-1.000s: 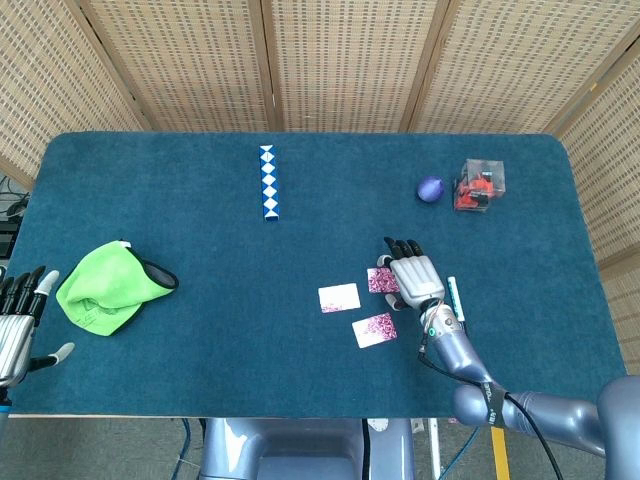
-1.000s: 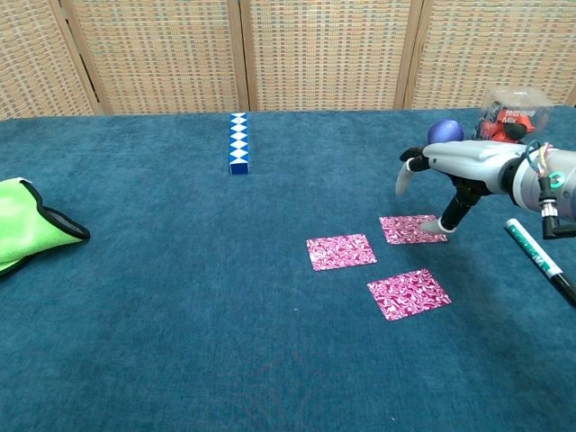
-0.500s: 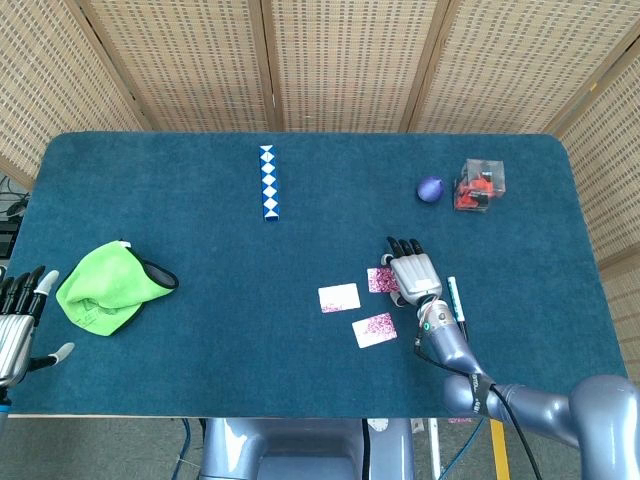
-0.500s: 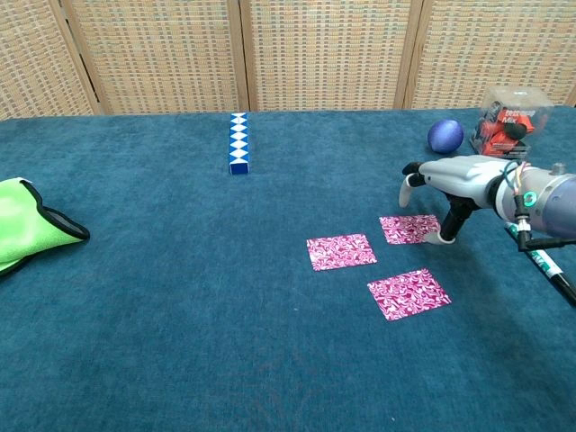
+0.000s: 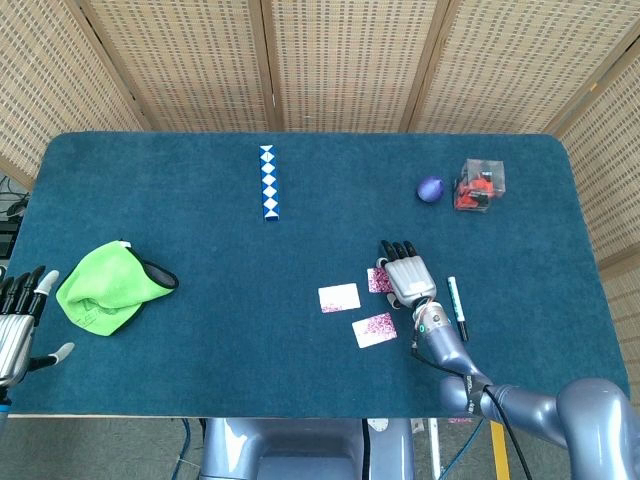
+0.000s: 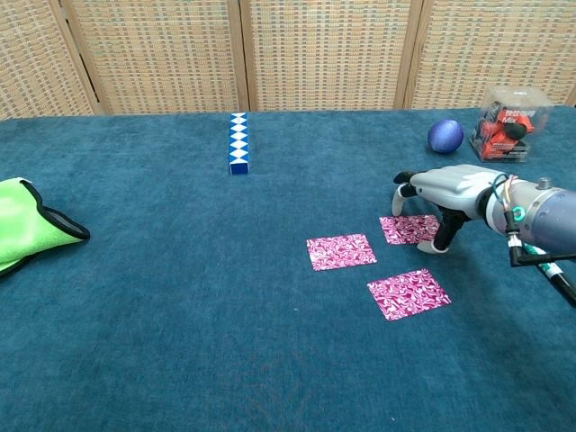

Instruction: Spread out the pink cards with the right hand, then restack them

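Observation:
Three pink patterned cards lie apart on the blue cloth. One card (image 5: 339, 297) (image 6: 341, 251) is on the left and one (image 5: 375, 329) (image 6: 409, 293) is nearest me. The third card (image 5: 377, 281) (image 6: 409, 229) lies partly under my right hand (image 5: 405, 272) (image 6: 443, 187). That hand arches over it with fingers spread, the thumb tip down at the card's right edge, and holds nothing. My left hand (image 5: 18, 325) hangs off the table's left edge, empty with fingers apart.
A black-and-white pen (image 5: 456, 307) (image 6: 558, 281) lies just right of my right hand. A purple ball (image 5: 430, 189) (image 6: 445, 136) and a clear box of red parts (image 5: 479, 185) (image 6: 506, 112) sit at the far right. A blue-white folding strip (image 5: 268, 181) lies far centre and a green cloth (image 5: 110, 288) lies left.
My right hand has come lower and slightly left over the third card, uncovering the purple ball in the chest view. The cards and the left hand have not moved.

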Tool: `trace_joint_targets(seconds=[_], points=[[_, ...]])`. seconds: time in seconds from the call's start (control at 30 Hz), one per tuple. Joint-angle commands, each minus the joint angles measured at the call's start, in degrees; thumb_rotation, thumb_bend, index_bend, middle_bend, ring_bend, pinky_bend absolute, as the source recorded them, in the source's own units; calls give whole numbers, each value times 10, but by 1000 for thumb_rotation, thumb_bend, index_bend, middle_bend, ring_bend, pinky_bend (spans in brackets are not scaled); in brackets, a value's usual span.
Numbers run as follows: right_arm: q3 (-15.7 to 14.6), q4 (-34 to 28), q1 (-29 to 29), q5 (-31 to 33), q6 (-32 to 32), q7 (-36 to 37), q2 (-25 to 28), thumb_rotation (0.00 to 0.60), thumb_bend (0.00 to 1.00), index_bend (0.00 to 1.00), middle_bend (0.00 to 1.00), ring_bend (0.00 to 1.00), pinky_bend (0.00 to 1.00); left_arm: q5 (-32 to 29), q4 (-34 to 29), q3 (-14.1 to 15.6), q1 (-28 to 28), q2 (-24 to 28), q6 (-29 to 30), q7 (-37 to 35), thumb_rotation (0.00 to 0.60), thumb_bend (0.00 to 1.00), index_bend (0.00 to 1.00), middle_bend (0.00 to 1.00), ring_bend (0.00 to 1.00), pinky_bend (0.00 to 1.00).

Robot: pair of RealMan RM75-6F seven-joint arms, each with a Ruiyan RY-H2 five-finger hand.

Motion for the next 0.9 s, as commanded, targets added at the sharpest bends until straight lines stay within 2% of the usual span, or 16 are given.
trace_joint_targets(seconds=[0.03,0.17,0.43,0.9], points=[[1,4,-2,1,-3,0,-1,600,350,281,0,0,0,0,0,0,0,0,0,0,600,0,0,0,0,0],[6,12,-4,6,-11,2,-4,600,350,317,0,0,0,0,-1,0,0,0,0,1,600,0,0,0,0,0],[13,18,-7,-1,-11,8,-8,600,359,481,0,0,0,-1,-1,0,0,0,0,1,600,0,0,0,0,0],[30,29,-11,-1,-15,19,-13,600,358,527,0,0,0,-1,-2,0,0,0,0,1,600,0,0,0,0,0]])
